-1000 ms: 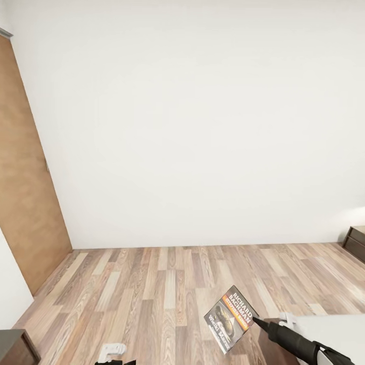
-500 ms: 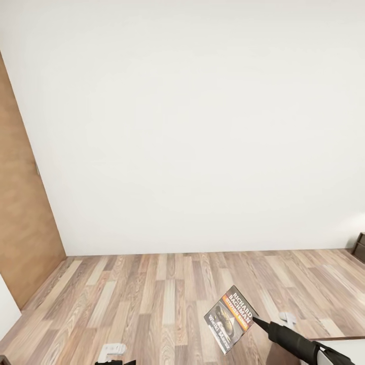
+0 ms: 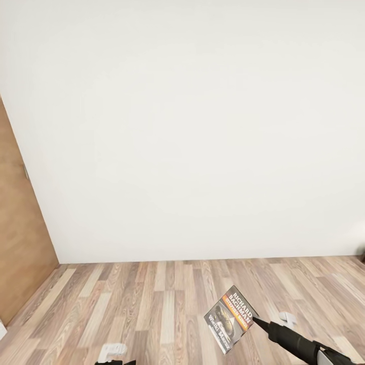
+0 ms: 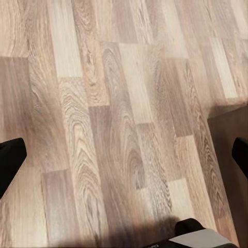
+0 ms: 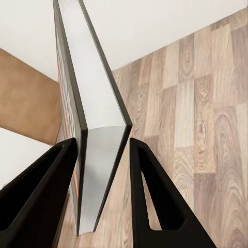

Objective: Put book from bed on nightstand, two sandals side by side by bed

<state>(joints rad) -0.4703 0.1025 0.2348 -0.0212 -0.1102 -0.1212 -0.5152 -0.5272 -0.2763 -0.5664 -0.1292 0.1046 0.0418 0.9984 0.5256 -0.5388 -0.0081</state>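
Between my right claw's [image 5: 101, 150] two black fingers [image 5: 44, 191] sits the book [image 3: 231, 319], pinched at one edge; I am clenched on it, cover on one side and back on the other, the pale page block showing between. From the head view the book hangs in the air above the wood-plank floor [image 3: 152, 299], tilted, its dark cover with the orange band and white lettering turned toward the camera, at the tip of my right arm.

My left claw [image 4: 124, 155] hangs spread wide over bare planks, a dark fingertip [image 4: 10, 160] at either side of its wrist view, gripping nothing.

Ahead stands a plain white wall [image 3: 192, 126] meeting the floor in a straight line. A brown wooden panel [image 3: 20, 243] runs along the left side. The planks in front lie open.

A small white object [image 3: 287, 318] lies on the floor near my right arm; I cannot make out what it is. Another white shape [image 3: 114, 350] sits at the lower edge, cut off.
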